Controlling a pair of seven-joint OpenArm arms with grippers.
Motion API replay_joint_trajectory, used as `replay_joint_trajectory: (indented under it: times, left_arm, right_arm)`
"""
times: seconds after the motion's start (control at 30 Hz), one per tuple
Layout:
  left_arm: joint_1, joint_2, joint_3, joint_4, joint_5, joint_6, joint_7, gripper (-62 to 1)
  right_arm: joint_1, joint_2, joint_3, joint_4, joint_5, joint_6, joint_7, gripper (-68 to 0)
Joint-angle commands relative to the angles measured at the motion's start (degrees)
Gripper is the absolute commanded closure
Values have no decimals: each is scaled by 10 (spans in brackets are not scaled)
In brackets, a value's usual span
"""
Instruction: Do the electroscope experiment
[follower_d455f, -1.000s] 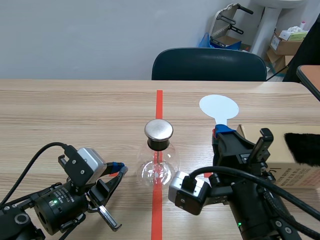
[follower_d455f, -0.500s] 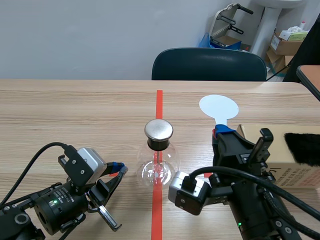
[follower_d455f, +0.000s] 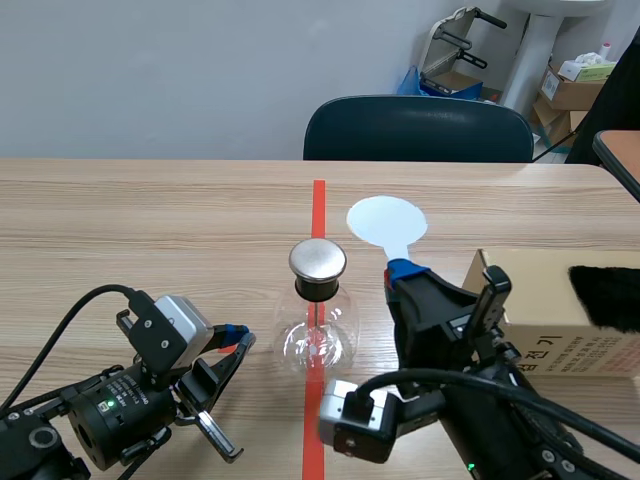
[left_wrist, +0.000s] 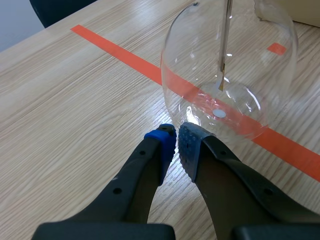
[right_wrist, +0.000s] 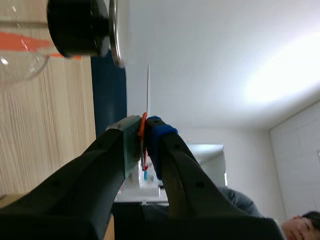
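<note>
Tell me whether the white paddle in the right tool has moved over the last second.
Yes. The white paddle, held by the right tool, has shifted toward the orange-red tape line, nearer the electroscope's metal cap.

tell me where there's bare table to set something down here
Free: the wooden table left of the orange-red tape line, beyond the left tool. Crowded: the clear glass flask with metal cap, the right tool holding a white round paddle, the brown cardboard box.

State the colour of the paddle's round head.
White; the paddle shows best in the scene view.
</note>
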Motion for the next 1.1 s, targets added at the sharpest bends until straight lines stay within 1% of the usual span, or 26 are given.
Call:
replay_joint_trajectory:
  times: [0.0, 0.2, 0.4, 0.6, 0.9, 1.07]
  left_arm:
    - [0, 3, -2, 10, -2, 1, -9, -60]
    - [0, 3, -2, 10, -2, 1, -9, -55]
    - [0, 3, -2, 10, -2, 1, -9, -55]
    - [0, 3, -2, 10, -2, 1, -9, -55]
    - [0, 3, -2, 10, -2, 1, -9, -55]
    - [0, 3, -2, 10, -2, 1, -9, -55]
  right_arm:
    - [0, 4, 2, 5, 0, -6, 15, -10]
    - [0, 5, 2, 6, 0, -6, 88, -10]
    - [0, 6, 2, 6, 0, -6, 131, -10]
    - [0, 6, 2, 6, 0, -6, 141, -10]
    - [0, 6, 2, 6, 0, -6, 140, -10]
    - [0, 9, 2, 6, 0, -6, 120, -10]
